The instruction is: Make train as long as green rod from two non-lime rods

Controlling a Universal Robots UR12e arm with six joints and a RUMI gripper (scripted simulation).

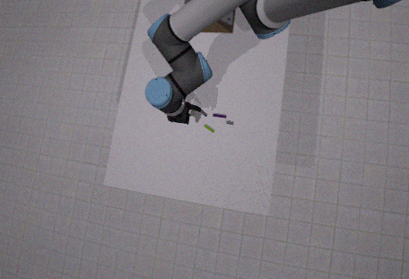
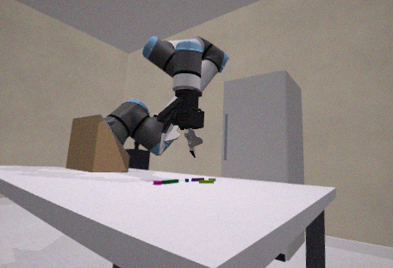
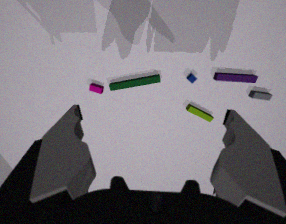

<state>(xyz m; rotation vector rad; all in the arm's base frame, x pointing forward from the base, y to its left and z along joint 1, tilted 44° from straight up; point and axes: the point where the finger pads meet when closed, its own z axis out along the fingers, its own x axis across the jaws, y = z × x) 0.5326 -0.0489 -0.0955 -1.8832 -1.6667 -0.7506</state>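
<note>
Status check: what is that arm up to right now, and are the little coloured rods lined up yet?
Tool open, empty, hovering above table. Purple rod and magenta rod far apart, green rod and blue rod between them. No train yet.

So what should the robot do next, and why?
Probably swing over to the purple rod and come down on it. The gripper is open, empty and high above the table. Purple and the magenta rod together match the green rod, but they lie far apart; lime isn't allowed.
</note>
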